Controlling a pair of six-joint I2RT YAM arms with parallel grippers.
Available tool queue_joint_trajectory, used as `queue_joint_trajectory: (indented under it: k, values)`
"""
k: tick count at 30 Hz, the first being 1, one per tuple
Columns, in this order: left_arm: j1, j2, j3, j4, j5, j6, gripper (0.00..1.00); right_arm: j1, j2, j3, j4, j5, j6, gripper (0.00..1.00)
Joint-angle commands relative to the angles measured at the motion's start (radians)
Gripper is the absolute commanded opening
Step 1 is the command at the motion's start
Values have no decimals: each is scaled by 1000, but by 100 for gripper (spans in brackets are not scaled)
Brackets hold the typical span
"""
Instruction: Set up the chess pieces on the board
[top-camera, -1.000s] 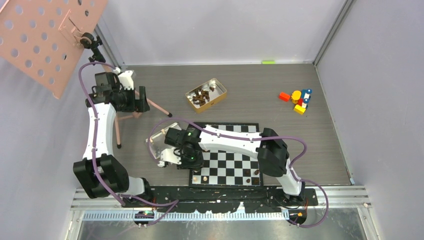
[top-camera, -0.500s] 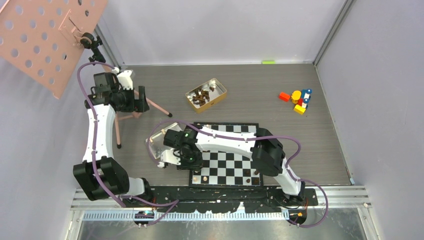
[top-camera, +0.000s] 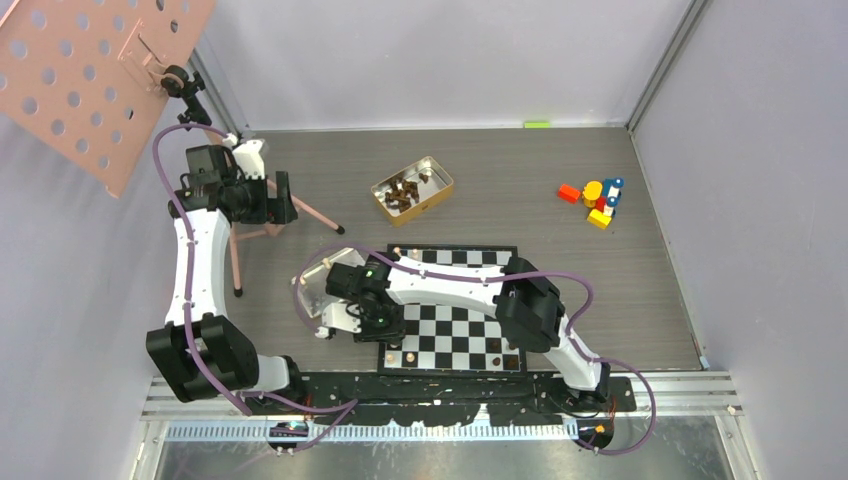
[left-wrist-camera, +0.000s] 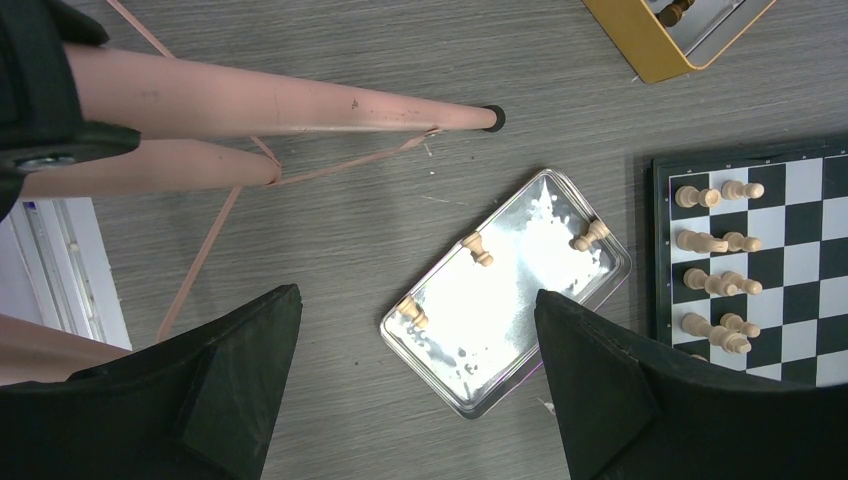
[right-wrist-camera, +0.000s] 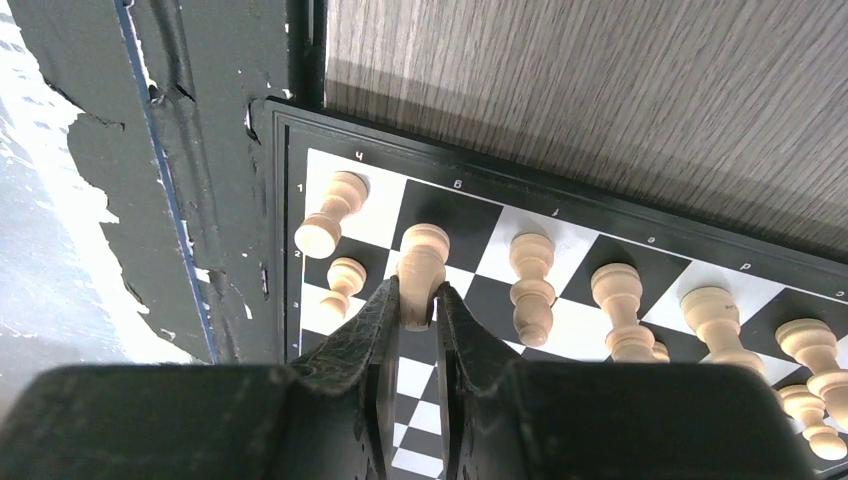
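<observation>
Two tools: right tool (right-wrist-camera: 418, 296) pinches a pale chessman (right-wrist-camera: 424, 246) at the board (right-wrist-camera: 470, 225) corner; left tool (left-wrist-camera: 415, 305) gapes empty.

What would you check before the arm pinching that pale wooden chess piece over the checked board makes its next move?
1. Grip of the right gripper on the pale beige wooden chess piece: ok, fingers shut on its stem.
2. Piece resting on the black-and-white checked chessboard: cannot tell.
3. Gap to the neighbouring pale pieces: ok, narrowly.
4. Idle left gripper open, off the board: ok.
5. Emptying of the shiny rectangular tray: not ok, three pale pieces lie in it.
</observation>
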Motion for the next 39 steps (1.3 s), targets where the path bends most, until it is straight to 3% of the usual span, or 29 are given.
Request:
queue_joint_trajectory:
  k: [1, 9, 25, 33, 39]
  values:
    - [13, -20, -10, 37, 14, -4, 90, 6, 6, 41, 4, 13, 9, 7]
    - [13, -19, -13, 37, 19, -4, 90, 7, 10, 41, 7, 24, 9, 12]
    - [12, -19, -20, 36, 22, -1, 90, 7, 4, 46, 7, 26, 19, 34]
    - [13, -17, -21, 34, 22, -1, 90, 6, 2, 50, 6, 23, 21, 33]
    - [13, -16, -21, 33, 21, 0, 90, 7, 11, 59, -6, 2, 22, 27]
